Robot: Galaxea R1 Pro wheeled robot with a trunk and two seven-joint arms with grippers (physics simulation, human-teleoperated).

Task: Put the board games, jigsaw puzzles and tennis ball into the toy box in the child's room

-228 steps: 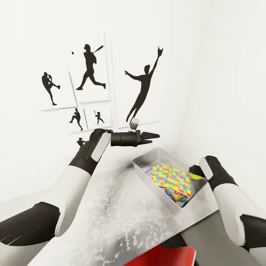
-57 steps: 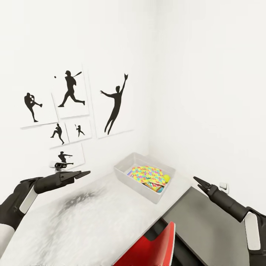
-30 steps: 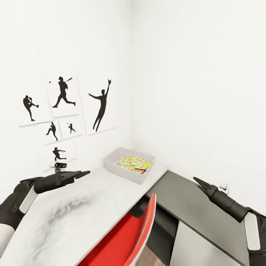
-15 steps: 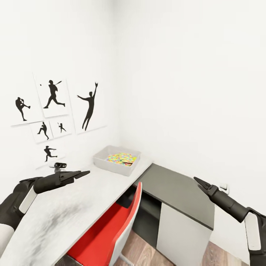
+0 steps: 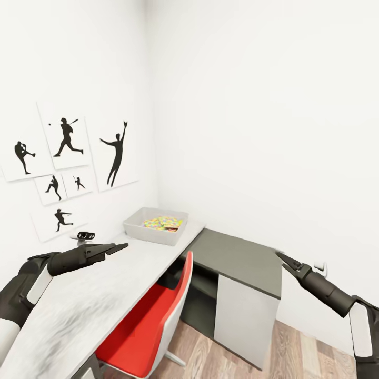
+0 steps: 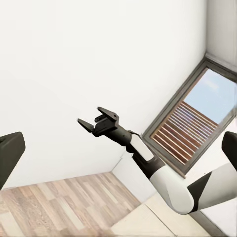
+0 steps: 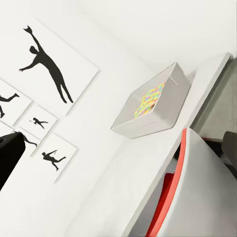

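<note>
Toy box (image 5: 153, 225): sits at the far end of the counter (image 5: 79, 310), close to the room's corner; pale plastic with sloping sides and a flared rim.
Puzzles (image 5: 160, 222): bright jigsaw-pattern boxes lie inside the toy box, seen also from the right wrist (image 7: 148, 100); a darker, reddish patch shows at their right edge, too small to name.
Other toys: no board game or ball can be made out on the bare counter top here; whether they are in the box under the puzzles cannot be told.
Handling, judged: the flat boxes look stiff, light cardboard, smooth-faced and likely to slide; a pinch across a thin edge, near the middle of a long side, should hold best. The bin looks rigid and light, best left where it is.
Left pincer (image 5: 120, 246): held level over the near-left part of the counter, arm bent at the elbow, tips pointing right toward the corner; fingers spread wide open with nothing between them.
Right pincer (image 5: 280, 257): forearm stretched forward and up at the right, to the right of the dark cabinet (image 5: 242, 284); from the left wrist (image 6: 94, 122) its fingers look spread a little and hold nothing.
Chair (image 5: 152, 326): red, tucked under the counter's near edge.
Wall: black baseball prints (image 5: 66, 152) hang left of the box.
</note>
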